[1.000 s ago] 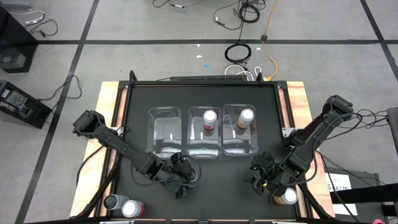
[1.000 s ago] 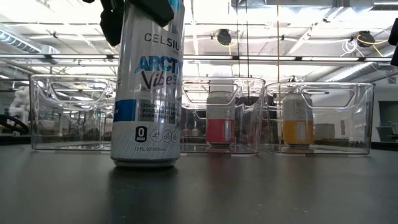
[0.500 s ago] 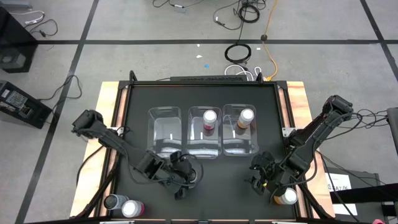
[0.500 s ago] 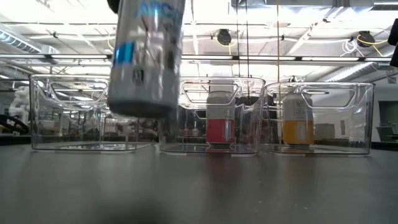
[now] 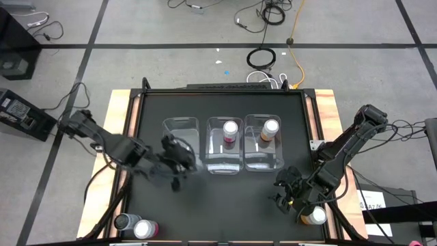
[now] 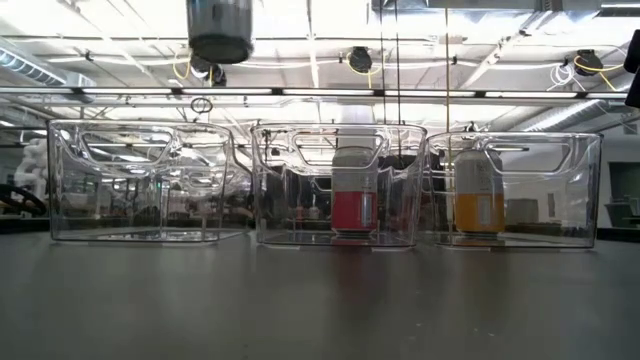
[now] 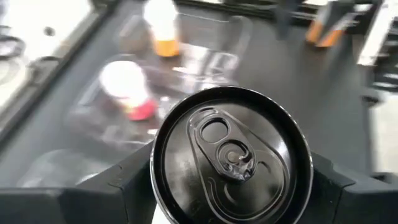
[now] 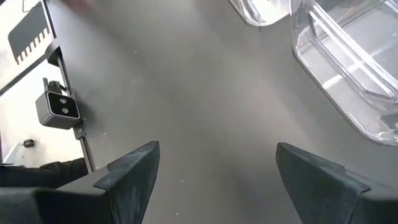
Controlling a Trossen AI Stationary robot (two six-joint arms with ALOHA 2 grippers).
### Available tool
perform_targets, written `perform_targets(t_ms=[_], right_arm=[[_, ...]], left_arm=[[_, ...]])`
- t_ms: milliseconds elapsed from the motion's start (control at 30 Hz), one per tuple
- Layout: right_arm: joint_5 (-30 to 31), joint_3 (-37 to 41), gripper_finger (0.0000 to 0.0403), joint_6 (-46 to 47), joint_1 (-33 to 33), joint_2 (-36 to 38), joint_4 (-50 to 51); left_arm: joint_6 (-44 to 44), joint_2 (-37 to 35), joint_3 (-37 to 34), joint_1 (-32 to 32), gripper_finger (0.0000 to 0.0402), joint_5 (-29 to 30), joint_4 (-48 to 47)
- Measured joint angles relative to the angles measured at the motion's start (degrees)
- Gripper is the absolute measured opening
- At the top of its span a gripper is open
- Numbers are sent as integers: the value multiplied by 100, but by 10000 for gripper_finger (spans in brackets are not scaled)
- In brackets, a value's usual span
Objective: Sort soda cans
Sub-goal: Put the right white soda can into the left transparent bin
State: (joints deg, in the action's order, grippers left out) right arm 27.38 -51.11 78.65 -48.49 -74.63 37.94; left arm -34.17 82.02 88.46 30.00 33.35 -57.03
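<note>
Left tool [image 7: 230, 186] clamped on silver-grey Celsius can [image 7: 231, 155], raised clear of bench [image 5: 225, 198], at front edge of empty left bin [image 5: 181, 140].
Advice: centre can over that bin, keep upright, lower to floor, then release.
Right tool [image 8: 214, 180] open, empty, well right of that bin.

My high camera looks straight down on my whole table [image 5: 225, 198]. My low one sits at tabletop level, facing the three clear bins [image 6: 335, 185] both views share.
</note>
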Motion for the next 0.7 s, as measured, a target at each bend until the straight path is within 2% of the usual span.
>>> perform_targets(t_ms=[167, 333, 500, 700], right_arm=[[213, 0, 313, 199, 0, 0, -25], [485, 0, 313, 462, 0, 0, -43], [610, 0, 313, 898, 16, 0, -47], [969, 0, 313, 1569, 38, 0, -61]], left_arm=[[-142, -601, -333, -247, 277, 316, -861], [-149, -1343, -1369, -603, 277, 397, -895], [-47, -2176, -2656, -1030, 277, 343, -277], [771, -2959, -3677, -1747, 277, -25, 568]])
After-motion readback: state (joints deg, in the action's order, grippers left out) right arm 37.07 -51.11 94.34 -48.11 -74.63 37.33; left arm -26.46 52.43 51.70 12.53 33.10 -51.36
